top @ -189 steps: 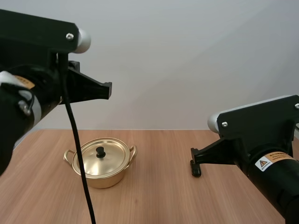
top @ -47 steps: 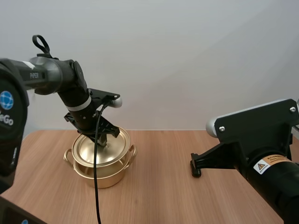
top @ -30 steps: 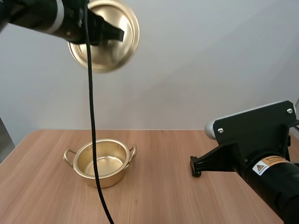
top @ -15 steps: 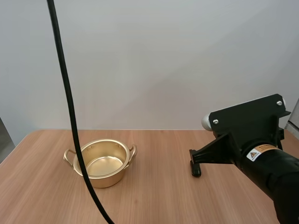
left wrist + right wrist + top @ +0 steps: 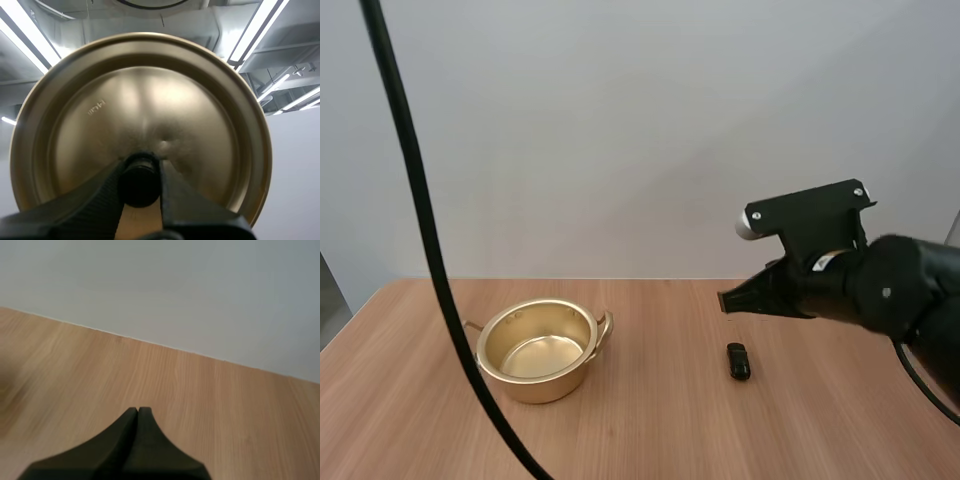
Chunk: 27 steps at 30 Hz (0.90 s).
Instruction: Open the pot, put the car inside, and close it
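Observation:
The golden pot (image 5: 536,350) stands without its lid on the wooden table, left of centre, its inside bare. A small black car (image 5: 738,361) lies on the table to the pot's right. My right gripper (image 5: 728,300) hovers above and just behind the car; in the right wrist view its fingers lie together as one dark wedge (image 5: 138,412) over bare wood. My left gripper (image 5: 140,172) is shut on the black knob (image 5: 139,179) of the golden lid (image 5: 145,115), held up facing the camera.
The wooden table (image 5: 650,420) runs to a plain pale wall at the back. Bare wood lies between the pot and the car and in front of both.
The left arm lifted the lid off the pot and carried it up out of the high view. The right arm has swung forward and down, to just above and behind the car on the table.

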Each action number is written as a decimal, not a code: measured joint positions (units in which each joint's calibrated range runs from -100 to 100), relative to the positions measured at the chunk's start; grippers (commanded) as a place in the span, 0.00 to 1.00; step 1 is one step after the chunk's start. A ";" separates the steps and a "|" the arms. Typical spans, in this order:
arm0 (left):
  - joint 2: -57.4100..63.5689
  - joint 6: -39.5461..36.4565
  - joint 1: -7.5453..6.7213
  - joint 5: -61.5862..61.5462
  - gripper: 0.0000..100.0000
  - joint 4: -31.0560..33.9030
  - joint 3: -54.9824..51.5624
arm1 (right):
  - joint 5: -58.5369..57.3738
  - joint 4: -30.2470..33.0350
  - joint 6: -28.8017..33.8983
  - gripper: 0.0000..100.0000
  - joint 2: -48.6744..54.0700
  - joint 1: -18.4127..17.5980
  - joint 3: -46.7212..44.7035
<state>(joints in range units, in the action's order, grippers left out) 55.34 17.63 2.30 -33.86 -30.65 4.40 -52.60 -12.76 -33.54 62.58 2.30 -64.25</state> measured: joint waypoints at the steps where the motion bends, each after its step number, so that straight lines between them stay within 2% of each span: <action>1: 0.00 0.00 0.00 0.39 0.00 0.00 0.56 | -1.95 -0.45 0.14 0.00 -1.56 0.00 1.33; 2: 0.00 0.00 0.00 0.64 0.00 0.00 0.96 | -3.62 -0.71 0.14 0.01 -3.56 0.00 2.92; 3: 0.00 0.00 0.00 0.64 0.00 0.00 1.20 | -4.66 -0.71 -0.17 0.09 -5.56 0.00 4.44; 9: 0.00 0.00 0.00 1.25 0.00 0.00 1.75 | -5.00 -1.05 -3.44 0.62 -17.09 0.00 9.62; 13: 0.00 0.56 0.00 1.25 0.00 0.00 1.75 | -1.97 -1.14 -3.44 0.84 -24.32 0.00 9.65; 15: 0.00 0.81 0.00 1.25 0.00 0.00 1.75 | -1.97 -1.14 -3.44 0.88 -28.33 0.00 9.65; 21: 0.00 1.06 0.00 1.25 0.00 0.00 1.75 | -3.48 -1.14 -3.68 0.88 -39.02 0.00 9.65; 27: 0.00 1.20 0.00 1.25 0.00 0.00 1.75 | -2.16 -1.14 -3.68 0.88 -44.08 0.00 9.65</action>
<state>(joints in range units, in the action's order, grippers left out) 55.34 18.83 2.30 -32.60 -30.65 6.15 -54.77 -13.89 -37.22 18.51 2.30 -54.60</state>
